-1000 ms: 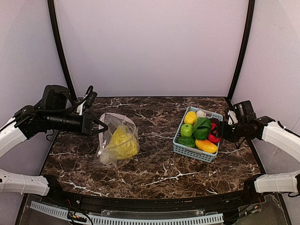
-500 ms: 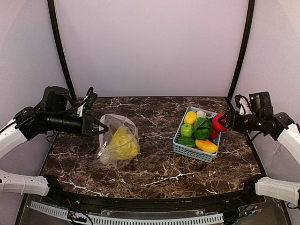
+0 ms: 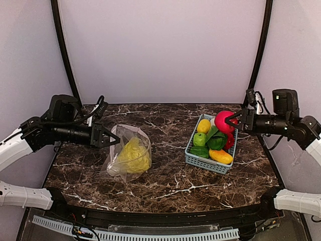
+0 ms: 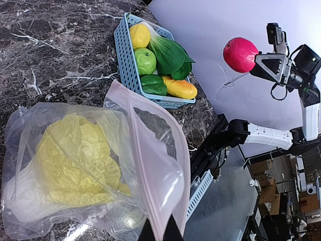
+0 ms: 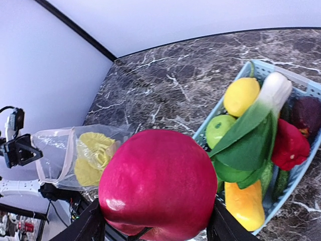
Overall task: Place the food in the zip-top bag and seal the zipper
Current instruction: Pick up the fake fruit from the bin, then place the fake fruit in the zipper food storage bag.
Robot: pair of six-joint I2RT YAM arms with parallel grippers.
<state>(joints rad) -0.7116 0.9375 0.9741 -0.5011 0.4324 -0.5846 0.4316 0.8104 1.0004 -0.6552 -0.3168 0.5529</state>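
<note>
On the dark brown marble-patterned table, veined in white: toward the left, a clear zip-top bag slumped with its bottom on the surface and mouth lifted, and toward the right, well apart from it, a light-blue slotted basket set slightly askew.

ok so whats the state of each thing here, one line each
zip-top bag, mouth open, one edge held up
zipper, unsealed
napa cabbage, inside the bag
left hand, shut on the zipper
red fruit, held in the air near the light-blue basket
right hand, gripping the red fruit
light-blue basket, on the table, holding lemon, green apple, orange-yellow pepper
</note>
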